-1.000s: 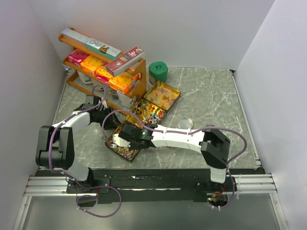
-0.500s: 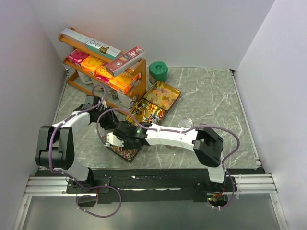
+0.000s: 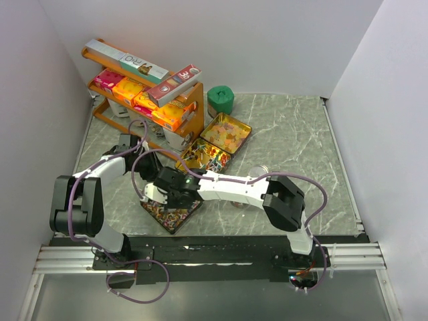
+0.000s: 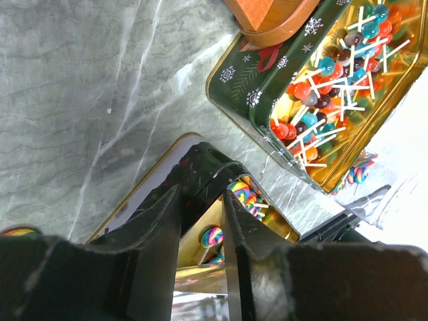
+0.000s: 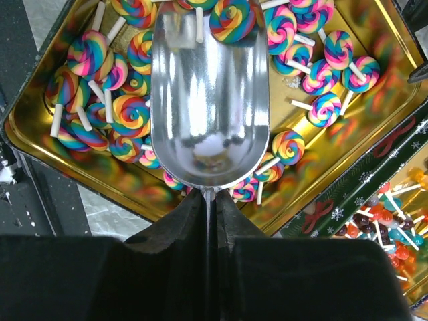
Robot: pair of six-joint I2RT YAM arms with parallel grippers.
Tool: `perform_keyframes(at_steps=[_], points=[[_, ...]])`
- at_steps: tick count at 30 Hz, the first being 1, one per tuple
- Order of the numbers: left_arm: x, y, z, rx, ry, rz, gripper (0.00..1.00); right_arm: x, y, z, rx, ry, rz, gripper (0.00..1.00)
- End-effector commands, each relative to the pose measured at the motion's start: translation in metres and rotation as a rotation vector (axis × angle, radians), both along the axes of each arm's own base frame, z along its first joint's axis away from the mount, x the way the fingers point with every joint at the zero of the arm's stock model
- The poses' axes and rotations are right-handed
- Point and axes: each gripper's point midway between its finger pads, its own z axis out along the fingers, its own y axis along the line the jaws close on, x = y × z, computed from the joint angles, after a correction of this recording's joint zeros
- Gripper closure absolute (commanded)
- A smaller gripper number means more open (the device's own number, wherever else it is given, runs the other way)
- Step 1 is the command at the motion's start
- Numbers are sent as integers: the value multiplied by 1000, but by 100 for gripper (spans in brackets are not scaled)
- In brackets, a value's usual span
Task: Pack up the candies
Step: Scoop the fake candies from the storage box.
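the right end effector is closed tight on the thin handle of a metal scoop. the scoop hangs low over the near tin, its bowl pointing away from the wrist. the candies in this tin are rainbow swirl lollipops with white sticks, and one lies at the front lip of the scoop. the left end effector pinches the corner rim of the same tin, at its far left side, with the fingers narrow. just beside it on the desk the middle tin holds round lollipops, and the far tin holds orange-yellow candies.
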Motion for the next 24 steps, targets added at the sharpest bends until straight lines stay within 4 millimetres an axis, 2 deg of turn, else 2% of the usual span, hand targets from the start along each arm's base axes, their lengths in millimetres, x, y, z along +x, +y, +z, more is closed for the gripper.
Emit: perform_keyframes(at_steps=[1, 6, 8, 12, 17, 24], points=[[-3, -1, 2, -7, 26, 14, 65, -18, -2, -25, -45, 87, 19, 100], [4, 12, 23, 67, -16, 78, 51, -12, -23, -30, -65, 72, -18, 100], [6, 19, 34, 94, -50, 103, 49, -12, -28, -30, -60, 72, -17, 100], [-8, 28, 37, 144, -49, 110, 43, -8, -33, -30, -45, 80, -24, 100], [-23, 22, 27, 123, -58, 31, 42, -4, -40, -30, -24, 91, -38, 100], [-16, 18, 12, 122, -10, -23, 52, -1, -40, -25, -2, 98, -45, 100]])
